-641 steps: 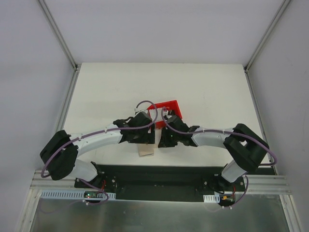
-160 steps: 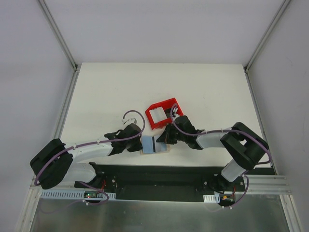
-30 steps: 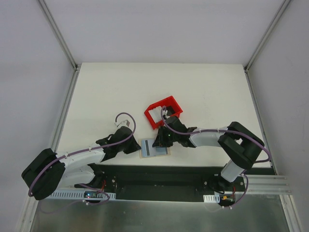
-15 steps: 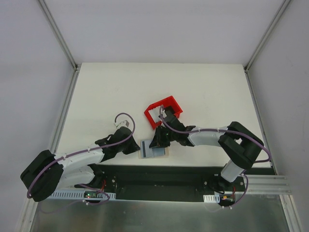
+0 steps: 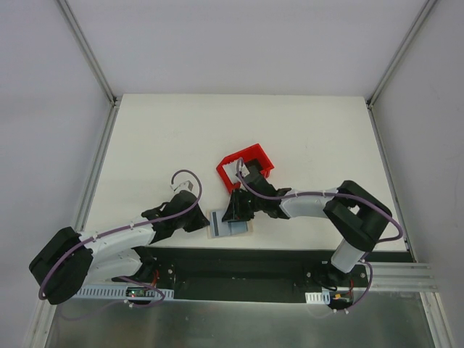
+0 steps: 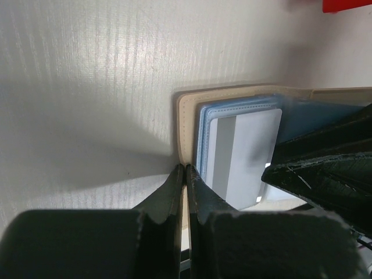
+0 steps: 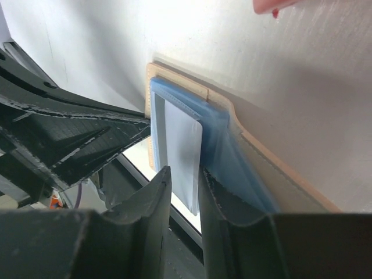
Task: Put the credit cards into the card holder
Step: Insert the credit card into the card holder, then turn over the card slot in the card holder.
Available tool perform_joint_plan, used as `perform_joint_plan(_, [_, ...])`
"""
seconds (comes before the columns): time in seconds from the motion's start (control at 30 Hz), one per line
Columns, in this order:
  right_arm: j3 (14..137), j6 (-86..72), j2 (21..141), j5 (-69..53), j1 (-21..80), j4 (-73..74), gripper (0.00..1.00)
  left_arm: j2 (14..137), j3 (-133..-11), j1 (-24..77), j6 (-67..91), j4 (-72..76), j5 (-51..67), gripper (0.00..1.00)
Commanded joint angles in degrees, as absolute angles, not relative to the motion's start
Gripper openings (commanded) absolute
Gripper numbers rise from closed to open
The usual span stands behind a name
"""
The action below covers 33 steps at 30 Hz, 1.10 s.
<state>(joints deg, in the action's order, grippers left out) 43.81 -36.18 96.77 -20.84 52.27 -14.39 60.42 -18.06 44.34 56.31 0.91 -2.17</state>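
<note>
left gripper (image 6: 186, 170) clenched, tips at card holder (image 6: 185, 116) edge | right gripper (image 7: 185, 174) straddles half-inserted credit card (image 7: 181, 145), grip unclear

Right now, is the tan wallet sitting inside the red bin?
No, the wallet lies open on the white table, nearer the arms' bases than the red bin and outside it.
</note>
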Motion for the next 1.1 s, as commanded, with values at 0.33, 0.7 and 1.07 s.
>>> perform_joint_plan(0.33, [43.3,-27.3,82.7,-7.7,51.4,-1.3,0.34,57.4,-18.0,44.9,55.5,0.2,-3.7,0.00])
perform_joint_plan(0.7, [47.5,-25.1,83.8,-9.2,53.3,3.4,0.31,54.2,-20.7,45.0,54.5,-1.8,-2.1,0.00])
perform_joint_plan(1.07, [54.6,-24.5,91.5,-7.5,59.3,4.3,0.48,52.2,-20.7,44.9,56.2,-1.9,-1.6,0.00])
